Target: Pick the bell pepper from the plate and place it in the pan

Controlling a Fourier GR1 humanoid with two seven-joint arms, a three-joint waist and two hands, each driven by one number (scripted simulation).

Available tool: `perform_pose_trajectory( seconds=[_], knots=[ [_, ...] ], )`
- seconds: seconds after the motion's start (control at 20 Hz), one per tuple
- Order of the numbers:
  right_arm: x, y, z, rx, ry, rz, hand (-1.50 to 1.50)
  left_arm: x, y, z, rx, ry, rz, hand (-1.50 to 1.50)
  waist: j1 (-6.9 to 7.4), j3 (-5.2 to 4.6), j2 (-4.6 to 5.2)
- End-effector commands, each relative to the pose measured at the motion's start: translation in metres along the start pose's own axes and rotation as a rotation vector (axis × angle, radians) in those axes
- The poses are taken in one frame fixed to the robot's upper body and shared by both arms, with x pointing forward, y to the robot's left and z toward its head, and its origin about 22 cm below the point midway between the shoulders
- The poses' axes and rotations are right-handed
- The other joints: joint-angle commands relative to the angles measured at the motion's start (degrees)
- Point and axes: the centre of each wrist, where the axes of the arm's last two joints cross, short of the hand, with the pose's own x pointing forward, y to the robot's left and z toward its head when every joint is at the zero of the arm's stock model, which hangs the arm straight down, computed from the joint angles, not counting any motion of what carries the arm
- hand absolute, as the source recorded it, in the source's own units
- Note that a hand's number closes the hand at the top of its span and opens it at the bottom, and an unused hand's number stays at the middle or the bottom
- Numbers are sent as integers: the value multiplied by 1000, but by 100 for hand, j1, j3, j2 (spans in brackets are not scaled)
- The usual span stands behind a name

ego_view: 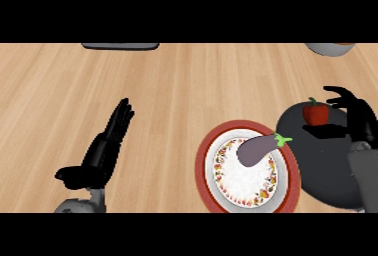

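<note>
- Head view: right hand [359, 120] curls round the bell pepper [316, 115], over the pan [319, 175] at the right edge of the counter [184, 80].
- Placing step, likely; next calls for lowering and letting go.
- Left hand [107, 145] rests, fingers straight.

The bell pepper [316, 114] is over the pan [325, 172], right of plate [204, 165].

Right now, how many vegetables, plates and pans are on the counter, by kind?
Vegetables: 2, bell pepper and eggplant
Plate: 1
Pan: 1
Total: 4
Not counted: grey thing and pale thing, cut off at the far edge, kind unclear.
</note>
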Motion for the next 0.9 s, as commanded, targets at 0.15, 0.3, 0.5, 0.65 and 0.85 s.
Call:
perform_pose_trajectory(
  seconds=[0.15,0.3,0.5,0.65,0.85],
  knots=[
    [-5,23,-25,39,-65,-157,-150,-5,-3,-5,18,-6,-10,0,-63,2,-10],
    [-5,4,-25,-95,-136,-324,-150,0,3,5,20,7,-4,0,-103,4,-36],
    [-23,-9,-20,-148,-139,-437,-150,-2,20,0,26,8,-13,0,-178,-5,-50],
    [-43,-22,-11,-123,-118,-532,-150,4,2,7,20,13,-28,0,-188,-5,-60],
    [-63,-69,7,-75,-127,-646,-150,5,14,8,47,27,-13,0,-286,-12,-92]
  ],
)
